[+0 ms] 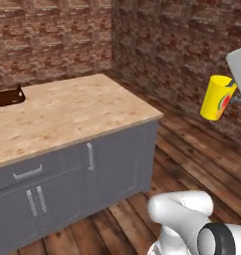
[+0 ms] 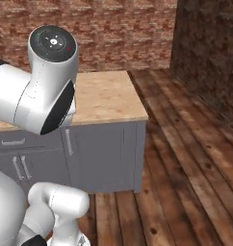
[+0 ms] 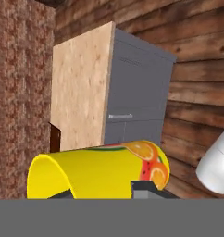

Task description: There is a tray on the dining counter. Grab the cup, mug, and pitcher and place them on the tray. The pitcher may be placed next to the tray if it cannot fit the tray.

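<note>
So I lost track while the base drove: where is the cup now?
The cup is in the hand, high at the left base view's right edge, above the wooden floor, right of the counter.

Arm [image 2: 34, 96]: glossy white rounded shell segments, thick and tubular. Joint seams and end faces dark, near black; one black oval band visible where two white links meet. Uppermost joint cap is a dark grey disc with concentric rings, small pale marks near its centre and one tiny red dot. Lower links [image 1: 184, 211]: white bulbous elbow, then a black ring around a grey circular cap. Gripper [image 3: 141, 190]: dark grey, squared finger tips. Just behind the gripper, the hand body [image 1: 239, 67] is flat light grey with angular edges. No cables or lettering legible.
</note>
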